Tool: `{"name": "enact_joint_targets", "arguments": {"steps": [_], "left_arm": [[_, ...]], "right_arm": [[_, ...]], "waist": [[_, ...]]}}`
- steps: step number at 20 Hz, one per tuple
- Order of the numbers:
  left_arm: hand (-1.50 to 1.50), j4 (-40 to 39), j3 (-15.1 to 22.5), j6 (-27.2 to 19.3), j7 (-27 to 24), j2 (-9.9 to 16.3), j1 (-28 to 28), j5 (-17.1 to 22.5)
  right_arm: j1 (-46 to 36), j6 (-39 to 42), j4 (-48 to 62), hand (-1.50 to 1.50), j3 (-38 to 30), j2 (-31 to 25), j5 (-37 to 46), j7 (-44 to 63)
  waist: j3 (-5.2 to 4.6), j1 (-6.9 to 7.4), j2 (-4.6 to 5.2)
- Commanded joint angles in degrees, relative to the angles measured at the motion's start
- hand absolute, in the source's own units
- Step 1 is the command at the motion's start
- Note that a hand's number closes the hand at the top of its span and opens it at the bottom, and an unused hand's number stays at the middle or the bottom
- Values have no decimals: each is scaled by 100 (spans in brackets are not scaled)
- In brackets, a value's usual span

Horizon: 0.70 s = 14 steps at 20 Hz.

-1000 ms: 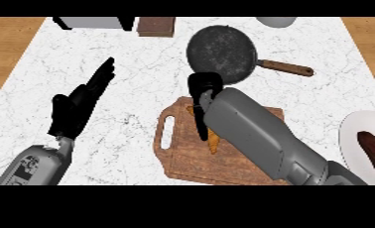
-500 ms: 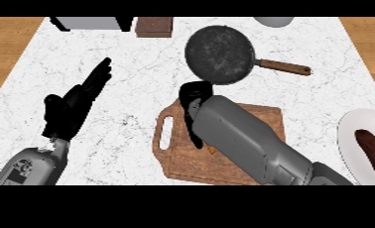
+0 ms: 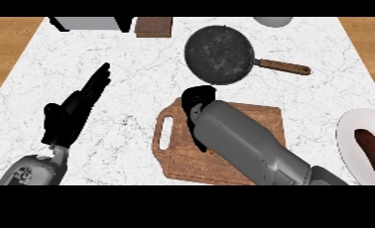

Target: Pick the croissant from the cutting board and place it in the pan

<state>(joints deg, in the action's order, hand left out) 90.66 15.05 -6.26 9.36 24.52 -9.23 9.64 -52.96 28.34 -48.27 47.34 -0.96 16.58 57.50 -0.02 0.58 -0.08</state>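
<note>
- The right hand [image 3: 198,98] hangs over the far edge of the cutting board [image 3: 256,118], its fingers curled downward. Whatever they may be closed around is covered by the hand and forearm, so I cannot tell if it holds anything.
- The croissant shows nowhere in this view. It may sit inside that curled hand or under the forearm, and its place is therefore uncertain.
- The pan [image 3: 218,53] lies just beyond the hand on the worktop [image 3: 147,68], bare inside, its wooden handle pointing to the right.
- If the croissant is in the hand, the step would be the carry. It would be best to travel straight forward over the near rim, stop above the middle of the pan, and open only once low inside.
- The left hand [image 3: 73,108] rests open at the left, fingers straight, well apart from the board.
- A white plate [image 3: 350,142] with something dark on it is cut off at the right edge.
</note>
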Motion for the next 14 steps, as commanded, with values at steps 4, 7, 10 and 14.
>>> {"name": "enact_joint_targets", "arguments": {"steps": [4, 7, 10, 14], "left_arm": [[0, -188, -141, -24, 267, -308, -389, -132], [0, -2, -351, 267, 43, -112, -22, -98], [0, -84, -228, 186, -225, -383, 142, -343], [0, 144, -337, 291, 216, -316, -14, -303]], "right_arm": [[260, 22, 103, -150, -9, -65, 542, 260], [429, -301, 404, -150, 114, 91, 742, 20], [717, -136, 320, -150, 105, 93, 571, 14], [681, 253, 256, 150, 413, 91, 439, -312]], "waist": [[2, -76, 10], [2, 7, 16], [2, 10, 13], [3, 54, 18]]}}
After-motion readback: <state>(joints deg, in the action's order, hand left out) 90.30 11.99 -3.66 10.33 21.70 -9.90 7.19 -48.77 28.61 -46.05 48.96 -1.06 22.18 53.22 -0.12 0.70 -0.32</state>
